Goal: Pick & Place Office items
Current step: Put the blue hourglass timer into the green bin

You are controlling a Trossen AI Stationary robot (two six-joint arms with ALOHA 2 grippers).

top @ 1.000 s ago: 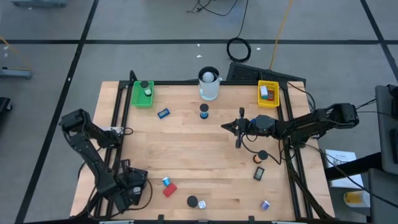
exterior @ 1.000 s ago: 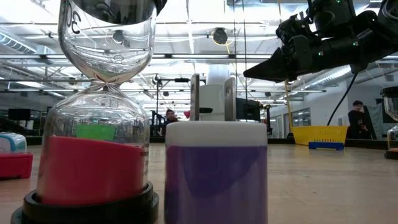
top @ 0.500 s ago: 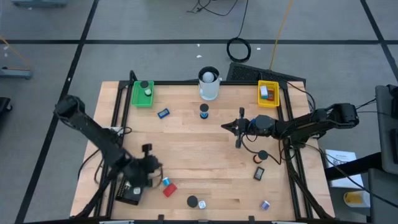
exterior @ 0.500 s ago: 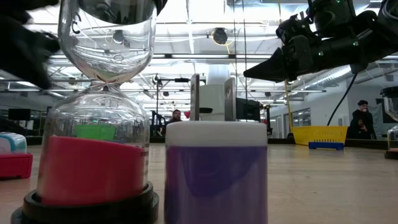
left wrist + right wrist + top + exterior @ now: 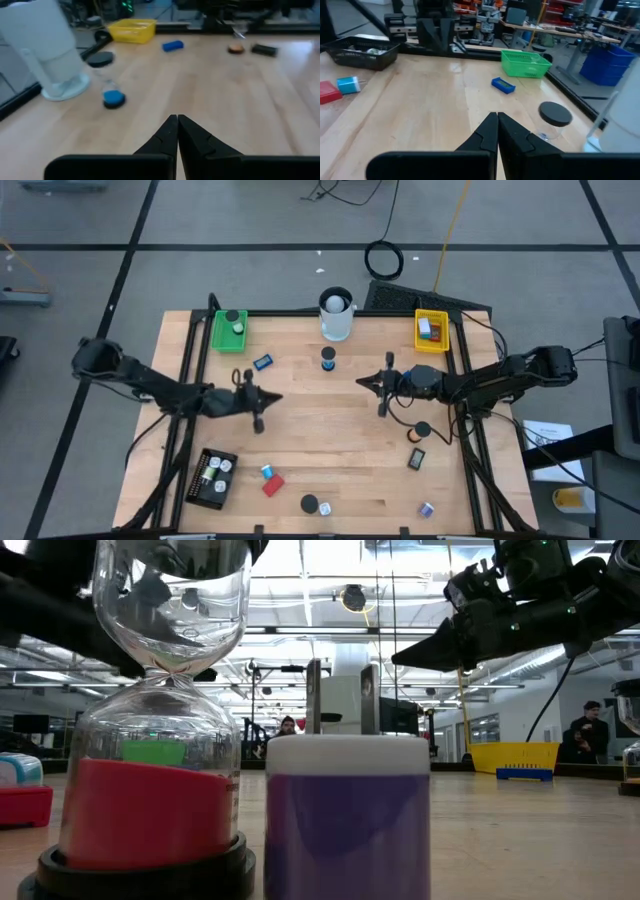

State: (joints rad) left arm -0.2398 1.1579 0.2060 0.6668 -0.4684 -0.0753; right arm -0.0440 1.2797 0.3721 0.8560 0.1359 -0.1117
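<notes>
high view: left gripper (image 5: 271, 397) over the left middle of the wooden table (image 5: 320, 430), fingers pressed together, holding nothing. right gripper (image 5: 362, 383) over the middle right, tips pointing at the left one, fingers pressed together too, nothing held. both well apart, bare wood between.

office items scattered all over. blue block (image 5: 263, 363) near the back left, just beside the green tray (image 5: 228, 332). small black-topped piece with blue (image 5: 328, 358) standing in front of the tall white cup (image 5: 336, 316). yellow tray (image 5: 431, 330) at the back right with small pieces inside. orange round piece (image 5: 414, 436) and a dark flat piece (image 5: 417, 459) on the right side, a black round cap (image 5: 423, 428) near them. black tray (image 5: 210, 477) at the front left with small white bits in it. small blue piece (image 5: 267, 472) touching or just beside a red block (image 5: 273, 486) near the front. black cap (image 5: 310, 504) at the front edge with a small white piece (image 5: 325, 507) right next to it. small blue-and-white piece (image 5: 427, 509) at the front right.

low view: big sand timer with red sand (image 5: 155, 800) very close, purple piece with a white top (image 5: 347, 815) just beside it, right gripper up high.

left wrist view: closed fingers (image 5: 170, 140) aimed across the table, the cup and the yellow tray off to the left.

right wrist view: closed fingers (image 5: 490, 137) aimed toward the green tray and the blue block.
</notes>
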